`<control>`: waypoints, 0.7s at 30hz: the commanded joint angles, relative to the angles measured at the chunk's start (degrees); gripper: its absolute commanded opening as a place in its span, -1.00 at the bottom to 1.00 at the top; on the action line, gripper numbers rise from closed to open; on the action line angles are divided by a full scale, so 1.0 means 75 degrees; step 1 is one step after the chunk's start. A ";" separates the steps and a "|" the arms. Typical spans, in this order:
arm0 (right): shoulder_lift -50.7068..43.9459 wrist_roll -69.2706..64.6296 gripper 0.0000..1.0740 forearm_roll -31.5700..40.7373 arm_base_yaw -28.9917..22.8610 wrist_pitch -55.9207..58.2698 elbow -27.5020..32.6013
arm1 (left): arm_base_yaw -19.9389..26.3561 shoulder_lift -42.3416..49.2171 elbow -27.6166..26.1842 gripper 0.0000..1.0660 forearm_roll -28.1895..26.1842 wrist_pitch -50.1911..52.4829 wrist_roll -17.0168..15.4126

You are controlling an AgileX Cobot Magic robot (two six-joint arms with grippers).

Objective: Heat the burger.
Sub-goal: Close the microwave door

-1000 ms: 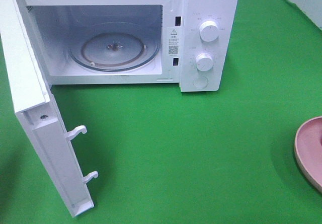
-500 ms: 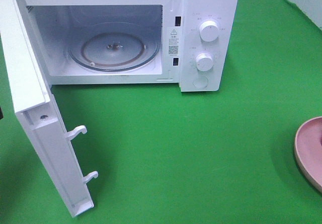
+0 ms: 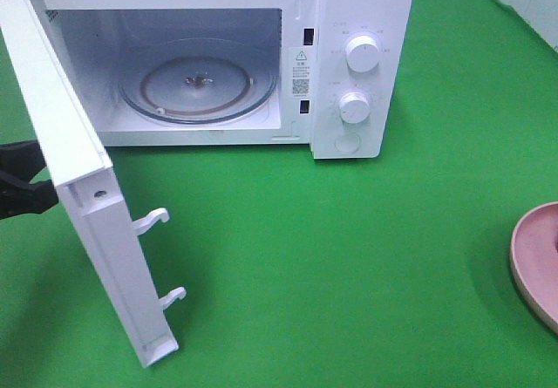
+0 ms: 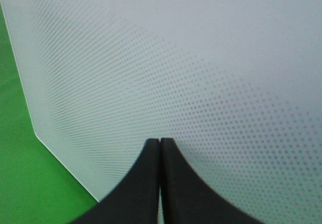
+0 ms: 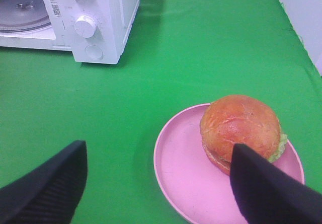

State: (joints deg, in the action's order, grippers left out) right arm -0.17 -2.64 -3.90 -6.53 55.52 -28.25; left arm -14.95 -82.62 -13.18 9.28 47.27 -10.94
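The burger [image 5: 240,129] sits on its plate [image 5: 186,173] under my spread right end effector [image 5: 158,183], while my closed left end effector [image 4: 160,148] has nudged the microwave door [image 3: 91,222] partway shut, premature.

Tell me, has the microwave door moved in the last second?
Yes. The microwave door has swung a little toward closing: its latch hooks sit further right and slightly higher against the still microwave body. The shut left gripper is behind it.

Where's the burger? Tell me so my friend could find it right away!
Start at the white microwave on the green cloth, then look away from its knobs to the pink plate. The burger sits on that plate, toward one edge. It's the only food there: a shiny brown round bun with a bit of green peeking out.
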 commanded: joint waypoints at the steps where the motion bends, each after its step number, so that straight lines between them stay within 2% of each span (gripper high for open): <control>1: -0.0214 0.0107 0.42 0.0008 0.0053 -0.0084 0.0015 | -0.0611 -0.0191 -0.0153 -1.00 -0.0772 0.0275 0.0428; 7: -0.0214 0.0107 0.42 0.0008 0.0053 -0.0084 0.0015 | -0.1276 -0.0374 -0.0397 -1.00 -0.1581 0.0275 0.0795; 8: -0.0214 0.0107 0.42 0.0008 0.0053 -0.0084 0.0015 | -0.1543 -0.0489 -0.0527 -1.00 -0.1971 0.0283 0.0955; 9: -0.0214 0.0107 0.42 0.0008 0.0053 -0.0084 0.0015 | -0.1543 -0.0489 -0.0527 -1.00 -0.1971 0.0283 0.0955; 11: -0.0214 0.0107 0.42 0.0008 0.0053 -0.0084 0.0015 | -0.1940 -0.0680 -0.0749 -1.00 -0.2521 0.0275 0.1199; 17: -0.0214 0.0107 0.42 0.0008 0.0053 -0.0084 0.0015 | -0.2513 -0.1154 -0.1314 -1.00 -0.3293 0.0214 0.1268; 21: -0.0214 0.0107 0.42 0.0008 0.0053 -0.0084 0.0015 | -0.2773 -0.1490 -0.1772 -1.00 -0.3430 0.0153 0.1291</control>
State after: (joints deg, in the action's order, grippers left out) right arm -0.17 -2.64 -3.90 -6.53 55.52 -28.25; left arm -34.43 -92.53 -24.06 -15.18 48.30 -1.55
